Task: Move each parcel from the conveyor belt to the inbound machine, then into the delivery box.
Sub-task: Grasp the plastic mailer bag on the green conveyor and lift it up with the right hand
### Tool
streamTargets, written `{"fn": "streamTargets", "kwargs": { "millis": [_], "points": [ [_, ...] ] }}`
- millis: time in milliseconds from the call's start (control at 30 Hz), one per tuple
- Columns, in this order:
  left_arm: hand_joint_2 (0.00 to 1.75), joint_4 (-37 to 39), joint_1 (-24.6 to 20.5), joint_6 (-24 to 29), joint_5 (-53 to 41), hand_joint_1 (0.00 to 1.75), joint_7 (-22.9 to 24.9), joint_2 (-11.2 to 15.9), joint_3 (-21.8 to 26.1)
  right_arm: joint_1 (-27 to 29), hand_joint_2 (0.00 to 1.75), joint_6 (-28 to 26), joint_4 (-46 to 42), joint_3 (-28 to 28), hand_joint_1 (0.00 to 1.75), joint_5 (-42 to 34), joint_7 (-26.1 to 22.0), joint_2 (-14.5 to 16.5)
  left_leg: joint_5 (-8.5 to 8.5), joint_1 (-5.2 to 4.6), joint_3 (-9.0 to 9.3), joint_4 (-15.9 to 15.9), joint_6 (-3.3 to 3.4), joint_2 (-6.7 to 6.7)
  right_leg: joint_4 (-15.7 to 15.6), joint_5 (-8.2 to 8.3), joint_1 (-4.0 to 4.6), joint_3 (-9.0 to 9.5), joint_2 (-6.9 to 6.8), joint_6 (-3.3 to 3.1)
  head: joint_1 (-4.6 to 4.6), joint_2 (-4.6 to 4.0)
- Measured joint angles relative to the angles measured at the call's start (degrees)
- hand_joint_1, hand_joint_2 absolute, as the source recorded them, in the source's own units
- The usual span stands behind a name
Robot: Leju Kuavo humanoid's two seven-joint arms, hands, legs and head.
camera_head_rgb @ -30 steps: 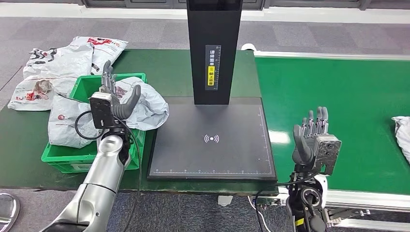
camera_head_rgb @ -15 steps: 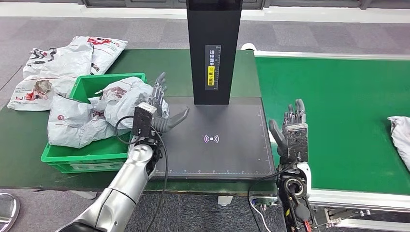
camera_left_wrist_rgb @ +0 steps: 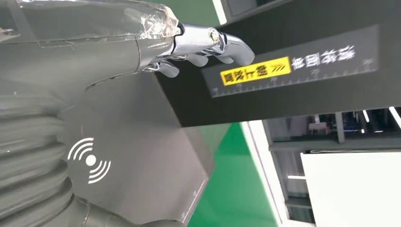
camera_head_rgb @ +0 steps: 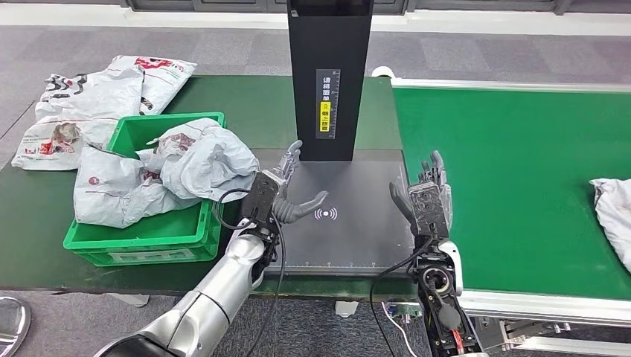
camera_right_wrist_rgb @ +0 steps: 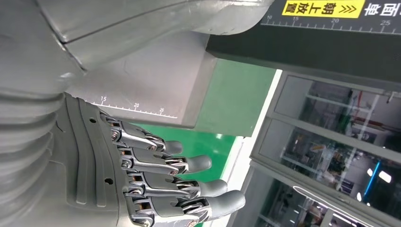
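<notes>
The inbound machine is a black scan plate (camera_head_rgb: 350, 245) with a black upright column (camera_head_rgb: 328, 82). My left hand (camera_head_rgb: 281, 195) hovers open over the plate's left part, holding nothing; the left wrist view has its fingers (camera_left_wrist_rgb: 208, 47) near the column's yellow label (camera_left_wrist_rgb: 255, 72). My right hand (camera_head_rgb: 424, 195) stands open and upright at the plate's right edge, fingers (camera_right_wrist_rgb: 179, 184) spread. A crumpled grey parcel (camera_head_rgb: 205, 160) lies on top of the green delivery box (camera_head_rgb: 141, 238), beside another parcel (camera_head_rgb: 111, 195). One white parcel (camera_head_rgb: 612, 212) lies on the green conveyor belt (camera_head_rgb: 521, 163) at the far right.
Several white parcels (camera_head_rgb: 89, 97) are piled on the dark green table (camera_head_rgb: 238, 104) behind and left of the box. The belt's white frame (camera_head_rgb: 536, 305) runs along its near side. Grey floor lies beyond the table.
My left hand has swung right from above the box to over the scan plate, leaving the grey parcel in the box. My right hand has moved left to the plate's edge.
</notes>
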Motion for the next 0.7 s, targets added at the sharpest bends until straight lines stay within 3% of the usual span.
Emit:
{"fn": "streamTargets", "kwargs": {
  "millis": [700],
  "points": [
    [1.75,6.59,-1.29,4.65,-0.23,0.00,0.20,-0.68,-0.03,0.83,1.75,-1.31,1.93,-0.02,0.00,1.20,-0.46,0.03,0.00,0.00,-0.02,0.00,0.00,0.02,0.00,0.00,0.00,-0.05,0.01,0.00,0.00,0.01]
  ]
}}
